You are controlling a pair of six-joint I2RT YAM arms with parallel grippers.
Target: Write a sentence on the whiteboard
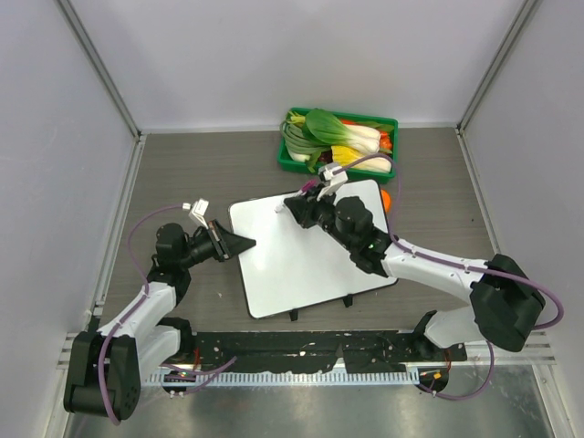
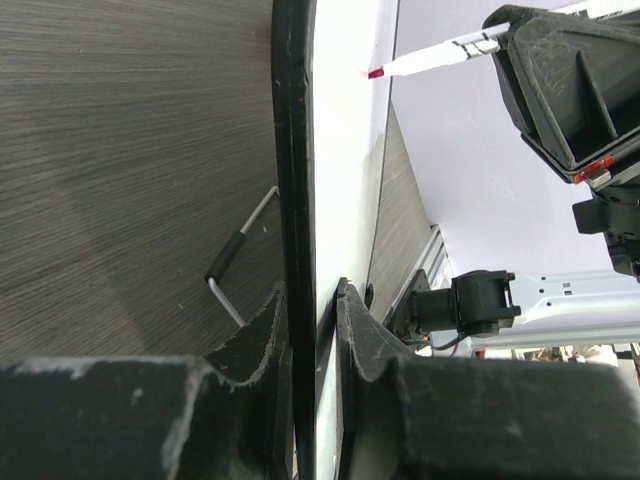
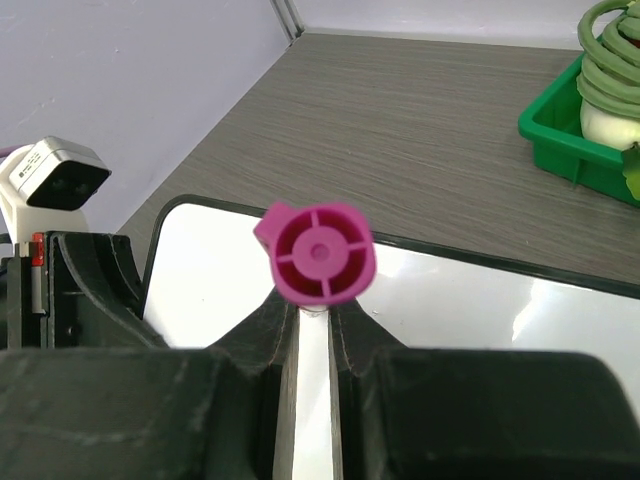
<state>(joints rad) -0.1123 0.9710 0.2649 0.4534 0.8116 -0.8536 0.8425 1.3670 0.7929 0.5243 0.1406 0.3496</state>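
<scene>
The whiteboard [image 1: 301, 265] lies tilted on the table, and its surface looks blank; no pink sentence shows. My left gripper [image 1: 245, 243] is shut on the board's left edge. In the left wrist view [image 2: 312, 320] one jaw is under the black rim [image 2: 293, 150] and one on the white face. My right gripper [image 1: 297, 207] is shut on a marker [image 1: 282, 209] over the board's far left corner. The marker's magenta end [image 3: 320, 252] faces the right wrist camera between the fingers of that gripper [image 3: 313, 310]. Its red tip [image 2: 375, 73] is at or just off the board; I cannot tell which.
A green crate [image 1: 392, 123] of vegetables stands behind the board, with an orange item [image 1: 387, 199] at the board's far right corner. A wire stand [image 2: 240, 262] sticks out under the board. Small black clips [image 1: 294, 315] are on its near edge. Walls close three sides.
</scene>
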